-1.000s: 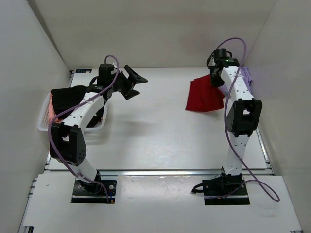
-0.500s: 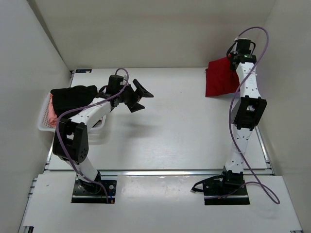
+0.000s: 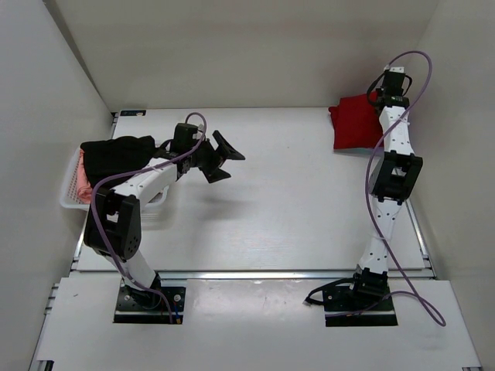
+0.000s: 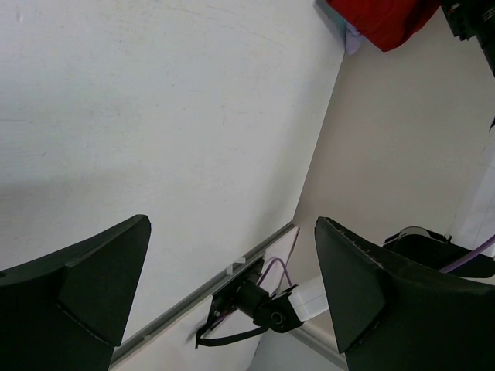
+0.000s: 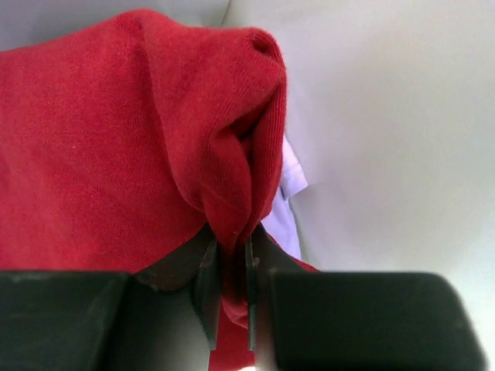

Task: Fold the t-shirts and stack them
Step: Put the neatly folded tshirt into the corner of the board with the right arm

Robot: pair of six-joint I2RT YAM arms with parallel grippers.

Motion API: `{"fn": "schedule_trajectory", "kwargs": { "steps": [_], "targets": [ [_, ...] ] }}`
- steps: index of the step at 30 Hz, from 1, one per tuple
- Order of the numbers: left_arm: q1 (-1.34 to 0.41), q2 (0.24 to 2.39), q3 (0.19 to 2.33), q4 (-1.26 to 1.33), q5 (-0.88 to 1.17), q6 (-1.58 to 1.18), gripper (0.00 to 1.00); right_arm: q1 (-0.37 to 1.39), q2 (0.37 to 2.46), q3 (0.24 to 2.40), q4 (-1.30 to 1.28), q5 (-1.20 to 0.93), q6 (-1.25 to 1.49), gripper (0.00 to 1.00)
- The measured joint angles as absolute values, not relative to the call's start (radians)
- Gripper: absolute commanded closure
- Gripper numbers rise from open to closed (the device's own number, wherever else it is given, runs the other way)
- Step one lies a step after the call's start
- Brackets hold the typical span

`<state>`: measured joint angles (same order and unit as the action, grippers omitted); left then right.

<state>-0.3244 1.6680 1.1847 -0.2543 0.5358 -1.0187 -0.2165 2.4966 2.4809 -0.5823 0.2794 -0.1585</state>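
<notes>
- Top external view: I log the left gripper (image 3: 222, 158) hovering over the tabletop (image 3: 294, 209), left of centre and toward the far edge. Its jaws are spread wide and hold nothing.
- Same view: the right arm is stretched to the far right corner, where the right gripper (image 3: 379, 101) meets the deep red t-shirt (image 3: 354, 124), which is folded into a square in that corner. From this height I cannot tell how those jaws stand.
- Same view only: a white lattice basket (image 3: 71, 202) sits at the left edge. A black t-shirt (image 3: 116, 152) is heaped over it and a pink t-shirt (image 3: 78, 182) lies beneath.
- Left wrist view: both fingers (image 4: 77, 294) stand well apart with no cloth between them, which confirms the released state.
- Same view: the red t-shirt shows far off at the upper right. A sliver of pale lavender t-shirt (image 4: 350, 39) peeks out at its edge.
- Same view: the right arm's base (image 4: 259, 305) appears at the near edge.
- Right wrist view: this settles what the overhead view leaves open. The right jaws are clenched on a fold of the red t-shirt, the cloth pinched thin between the two fingers.
- Same view: the lavender cloth lies just beside that fold, on its right. I cannot tell whether the red t-shirt rests on the lavender one or hangs clear of it.
</notes>
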Motion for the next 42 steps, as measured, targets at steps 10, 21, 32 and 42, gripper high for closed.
{"fn": "schedule_trajectory", "kwargs": {
  "steps": [10,21,32,42],
  "targets": [
    [-0.327,1.668,1.152,-0.253,0.536,-1.013,0.02,-0.212,2.515,2.475,-0.461,0.388,-0.181,0.52],
    [-0.331,1.643,1.105,-0.248,0.535,-1.001,0.02,-0.205,2.449,2.46,-0.438,0.463,-0.178,0.08],
    [-0.324,1.502,1.0,-0.247,0.644,-0.92,0.02,0.122,1.482,1.527,-0.482,0.428,-0.07,0.05],
    [-0.205,1.16,0.98,-0.436,0.673,-0.762,0.01,0.202,1.24,1.052,-0.779,0.386,0.083,0.03]
  ]
}}
